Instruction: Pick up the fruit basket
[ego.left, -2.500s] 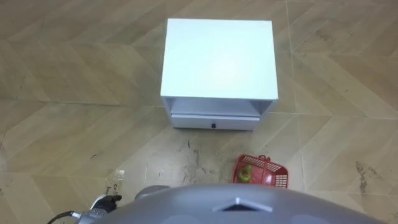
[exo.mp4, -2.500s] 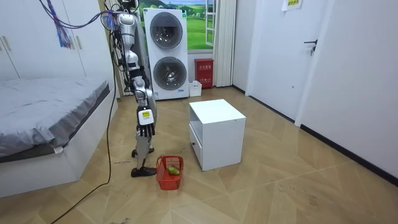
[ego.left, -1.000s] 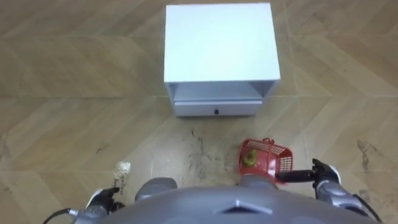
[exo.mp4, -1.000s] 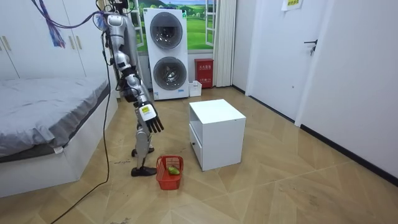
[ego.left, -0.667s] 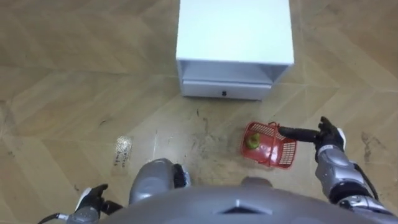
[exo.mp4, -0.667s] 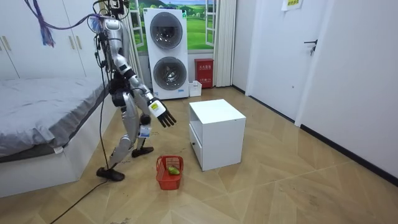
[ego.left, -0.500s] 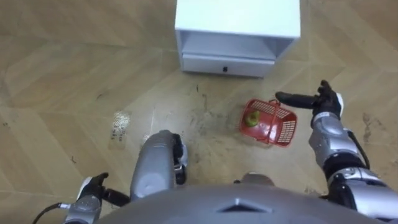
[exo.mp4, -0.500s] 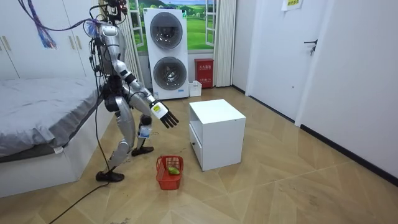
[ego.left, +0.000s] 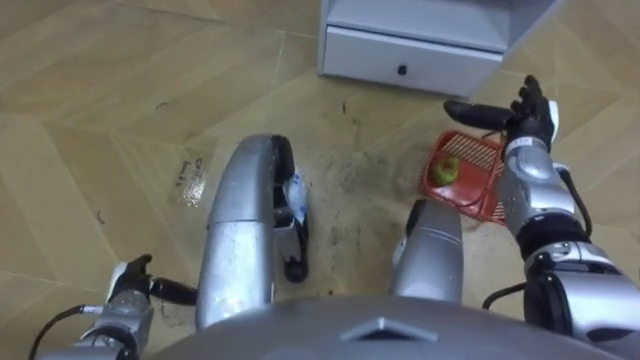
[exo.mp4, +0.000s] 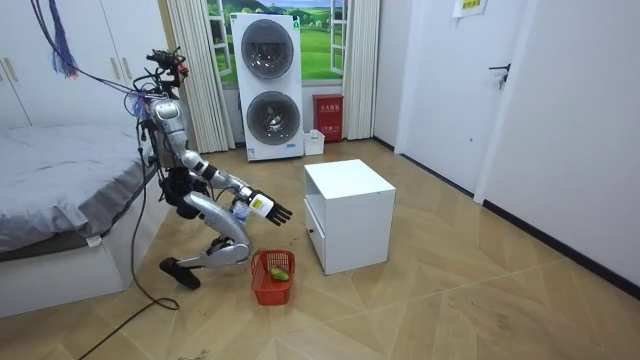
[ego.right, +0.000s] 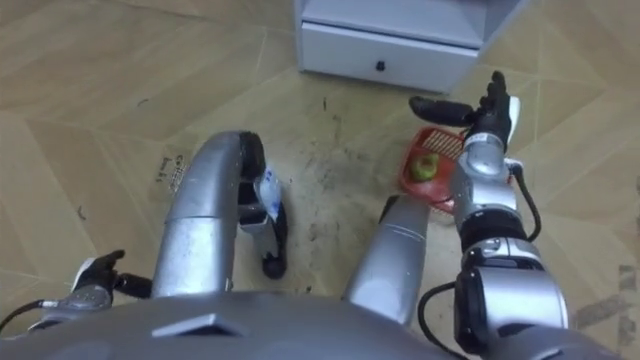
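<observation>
A scuffed herringbone wood floor (ego.left: 100, 120) runs between a grey-covered bed (exo.mp4: 60, 180) and a boxy white cabinet (exo.mp4: 348, 190) with a shut drawer (ego.left: 410, 55); the robot crouches low there, knees deeply bent. The fruit basket (ego.left: 478, 185) — red plastic lattice, rectangular — sits on the floor just before the cabinet, a green fruit (ego.left: 446, 171) inside; the right hand (ego.left: 527, 120) hangs above it, fingers straight, holding nothing. The left hand (ego.left: 128, 285) hangs low at the robot's side — open and empty.
</observation>
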